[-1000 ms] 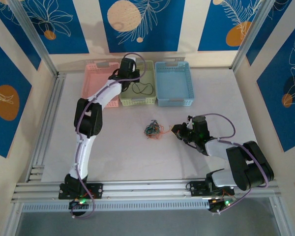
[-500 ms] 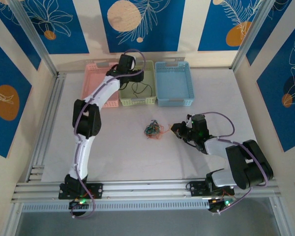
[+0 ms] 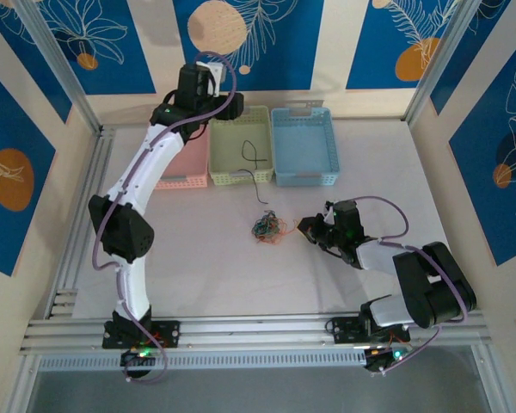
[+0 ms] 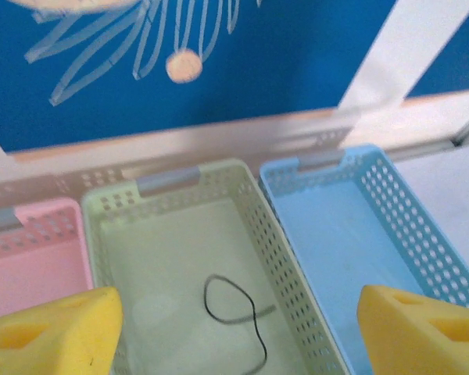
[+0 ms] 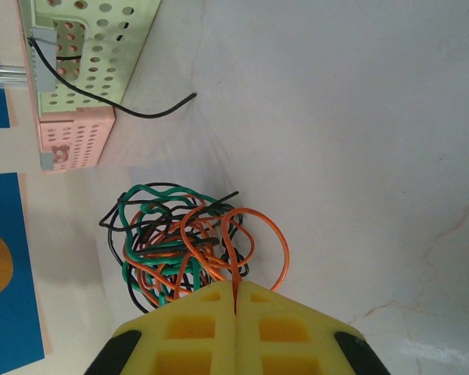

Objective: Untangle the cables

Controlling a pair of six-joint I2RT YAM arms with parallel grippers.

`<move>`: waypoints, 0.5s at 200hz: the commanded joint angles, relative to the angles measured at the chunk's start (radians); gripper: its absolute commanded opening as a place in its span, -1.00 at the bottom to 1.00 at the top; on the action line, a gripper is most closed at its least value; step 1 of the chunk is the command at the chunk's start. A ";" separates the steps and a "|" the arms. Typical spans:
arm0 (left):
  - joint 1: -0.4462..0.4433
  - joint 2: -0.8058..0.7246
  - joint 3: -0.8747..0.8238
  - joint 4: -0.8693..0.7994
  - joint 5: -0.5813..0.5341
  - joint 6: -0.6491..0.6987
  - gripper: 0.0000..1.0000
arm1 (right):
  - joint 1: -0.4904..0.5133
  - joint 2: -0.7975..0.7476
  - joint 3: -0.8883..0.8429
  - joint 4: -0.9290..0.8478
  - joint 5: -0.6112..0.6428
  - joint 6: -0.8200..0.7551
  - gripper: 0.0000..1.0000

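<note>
The baskets are made of perforated matt plastic. The table is finished smooth and matt. The cables are sheathed in faintly glossy plastic. The right gripper is faced with matt yellow plastic.

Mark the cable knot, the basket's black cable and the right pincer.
cable knot (image 5: 176,242), right wrist view, tangle's middle.
black cable (image 4: 253,314), left wrist view, loop's crossing.
right pincer (image 5: 236,291), right wrist view, fingertip seam.

No legible text or labels

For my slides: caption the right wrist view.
The right gripper pinches one orange cable at the knot of cables, a green basket beyond.
</note>
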State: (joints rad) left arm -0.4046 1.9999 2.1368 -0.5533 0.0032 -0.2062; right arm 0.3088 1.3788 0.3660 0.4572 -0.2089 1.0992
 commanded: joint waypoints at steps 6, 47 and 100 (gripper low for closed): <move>-0.030 0.006 -0.096 -0.104 0.101 -0.006 0.52 | 0.008 0.012 0.028 -0.011 -0.010 -0.024 -1.00; -0.114 -0.087 -0.406 0.029 0.063 -0.109 0.52 | 0.008 0.020 0.034 -0.010 -0.017 -0.025 -1.00; -0.167 -0.053 -0.620 0.251 0.046 -0.300 0.44 | 0.009 0.025 0.034 -0.010 -0.021 -0.025 -1.00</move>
State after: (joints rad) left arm -0.5617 1.9499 1.5219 -0.4404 0.0525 -0.3996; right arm 0.3122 1.3937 0.3759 0.4557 -0.2134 1.0889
